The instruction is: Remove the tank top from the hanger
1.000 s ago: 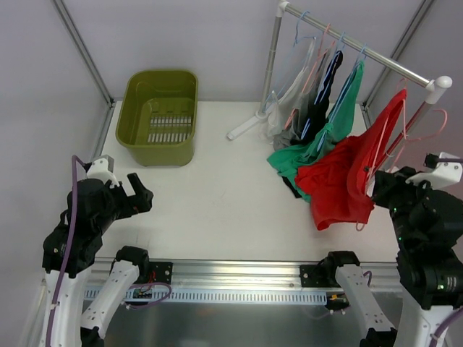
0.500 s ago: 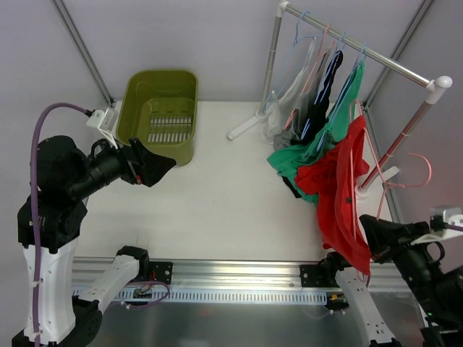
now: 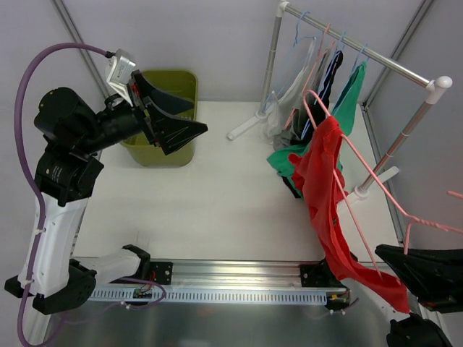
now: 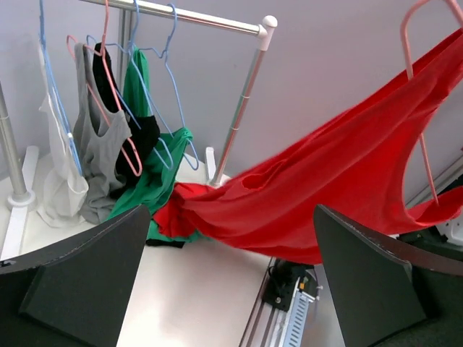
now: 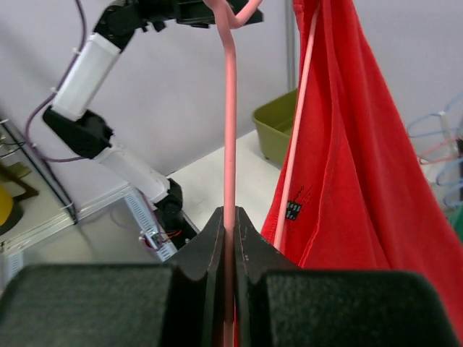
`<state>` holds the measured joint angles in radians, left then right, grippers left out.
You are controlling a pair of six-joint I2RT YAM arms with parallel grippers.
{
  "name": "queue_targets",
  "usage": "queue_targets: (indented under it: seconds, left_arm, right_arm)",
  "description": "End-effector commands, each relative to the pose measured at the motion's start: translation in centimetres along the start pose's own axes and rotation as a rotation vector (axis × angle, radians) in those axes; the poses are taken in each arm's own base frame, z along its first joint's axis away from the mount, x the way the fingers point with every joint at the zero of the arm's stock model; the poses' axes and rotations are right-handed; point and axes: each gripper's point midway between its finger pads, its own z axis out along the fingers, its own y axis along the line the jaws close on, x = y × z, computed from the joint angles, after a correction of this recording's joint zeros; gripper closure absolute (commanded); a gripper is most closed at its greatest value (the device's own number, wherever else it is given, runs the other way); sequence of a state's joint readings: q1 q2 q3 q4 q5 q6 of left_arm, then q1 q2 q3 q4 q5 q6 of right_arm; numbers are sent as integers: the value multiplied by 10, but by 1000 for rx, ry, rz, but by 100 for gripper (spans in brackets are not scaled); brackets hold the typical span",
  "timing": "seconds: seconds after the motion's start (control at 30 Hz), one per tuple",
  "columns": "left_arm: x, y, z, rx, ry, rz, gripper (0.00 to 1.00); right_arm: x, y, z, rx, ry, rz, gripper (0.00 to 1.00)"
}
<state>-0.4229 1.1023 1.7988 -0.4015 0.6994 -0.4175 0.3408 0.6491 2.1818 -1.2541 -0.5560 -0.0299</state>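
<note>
Red tank top (image 3: pixel 318 173) hangs on the pink hanger (image 5: pixel 230 108) over the table's (image 3: pixel 217 210) near right; I see the right gripper (image 5: pixel 230 217) pinching the hanger wire and the left gripper (image 3: pixel 199 117) spread wide, far left.

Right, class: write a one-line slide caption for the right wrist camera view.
Right gripper clamped on the thin pink wire hanger, with the red fabric tank top draped from it.

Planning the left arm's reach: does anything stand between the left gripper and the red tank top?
Nothing visible does. The open left gripper faces the red tank top across bare table. The other garments hang off to one side, and the right gripper holds the pink hanger at the far end.
</note>
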Motion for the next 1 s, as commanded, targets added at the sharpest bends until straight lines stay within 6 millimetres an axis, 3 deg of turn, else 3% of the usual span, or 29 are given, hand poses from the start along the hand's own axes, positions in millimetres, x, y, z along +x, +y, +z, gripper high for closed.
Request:
queue_targets:
  seconds: [0.0,0.03,0.2,0.27,0.33,0.37,0.43,0.47,0.5,0.53,0.67,0.9,0.97]
  left_arm:
    - [-32,-36,-12,88,-98,155,1]
    - [-35,-33,-14,56,-121,163,1]
    - [-31,-30,-28,2,-179,199,1]
    - [-23,-16,-23,-32,-171,184,1]
    - [-17,-6,-14,-51,-156,176,1]
    - [-10,9,-5,-88,-140,162,2]
    - [0,17,8,-106,-120,179,1]
    - [9,29,19,-132,-95,202,1]
    - [9,39,23,-188,-102,213,1]
    - [15,36,32,-186,-90,219,1]
    - [32,62,56,-290,-47,244,1]
    - [61,85,80,-362,12,277,2]
    - [66,92,84,-380,26,281,8]
  right_arm:
    - [-21,-4,46,-120,49,42,100]
    - [-15,-15,66,-127,108,81,100]
    - [2,-54,126,-104,199,183,100]
    - [6,-65,150,-123,208,205,100]
    - [9,-74,162,-111,219,230,100]
    - [9,-78,171,-114,225,234,100]
    - [15,-81,178,-127,237,247,100]
    - [9,-78,178,-148,201,221,100]
    - [18,-82,183,-153,213,231,100]
    - [18,-80,183,-171,200,226,100]
    - [19,-74,183,-208,182,234,100]
    - [31,-71,180,-239,206,219,100]
    - [31,-69,178,-252,207,216,100]
